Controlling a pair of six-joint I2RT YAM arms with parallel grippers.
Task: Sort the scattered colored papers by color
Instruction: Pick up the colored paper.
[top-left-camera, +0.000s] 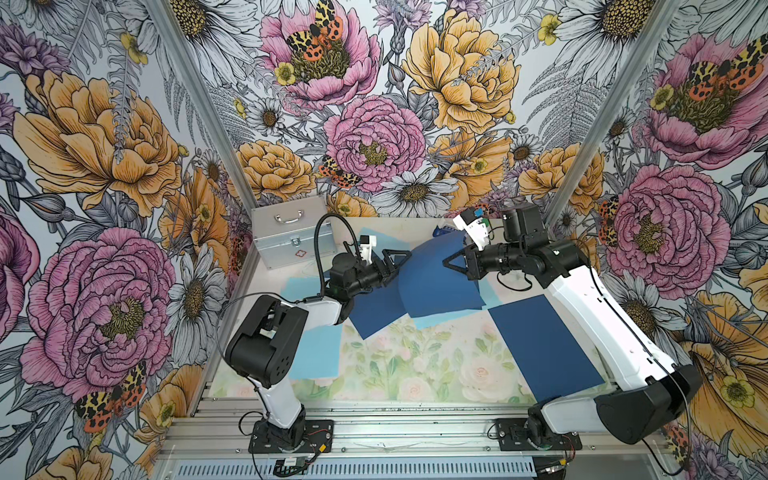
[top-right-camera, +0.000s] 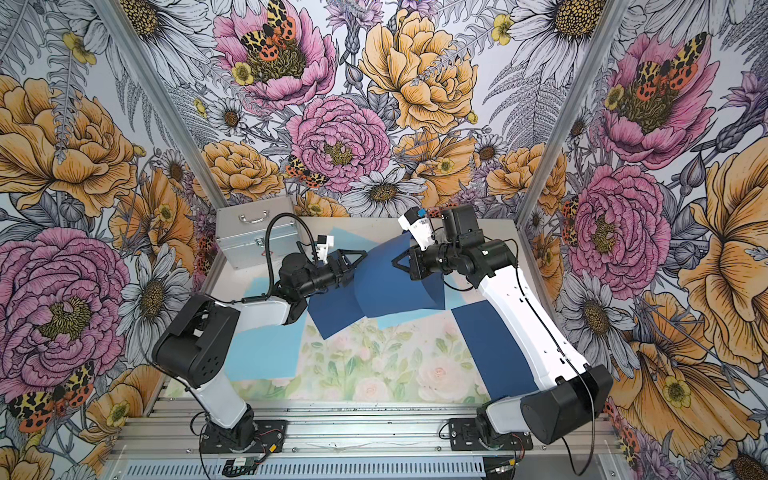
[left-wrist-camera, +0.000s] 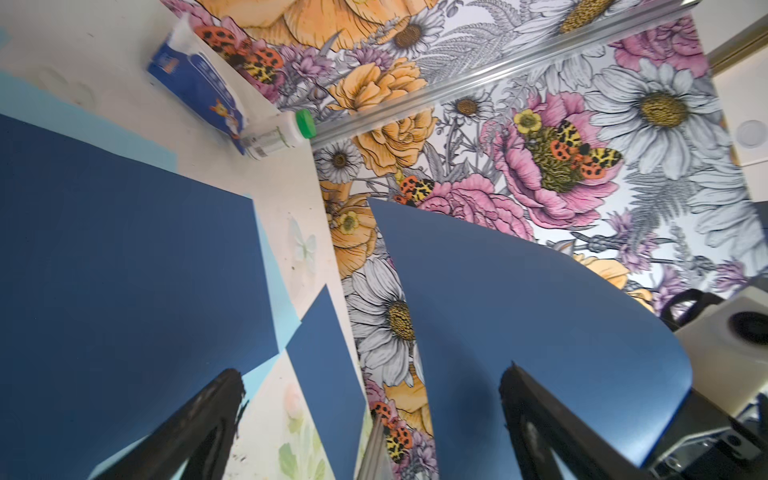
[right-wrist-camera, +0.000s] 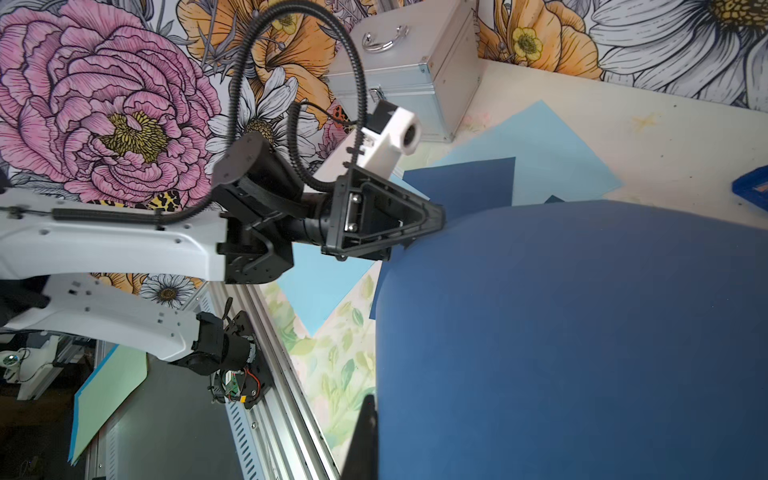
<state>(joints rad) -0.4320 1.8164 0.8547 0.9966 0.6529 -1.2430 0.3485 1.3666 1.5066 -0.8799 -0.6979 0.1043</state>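
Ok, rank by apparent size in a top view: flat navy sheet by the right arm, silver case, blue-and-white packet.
1. flat navy sheet, partly under the right arm.
2. silver case.
3. blue-and-white packet, mostly hidden.

no legible text, silver case (top-left-camera: 291, 232) bears a small red emblem (unreadable)

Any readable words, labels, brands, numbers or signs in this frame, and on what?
Nothing can be read as text.
Silver case: a small red outline emblem, no letters legible.
Blue-and-white packet: printed graphics, wording too blurred.
Green-capped bottle: label print too small.
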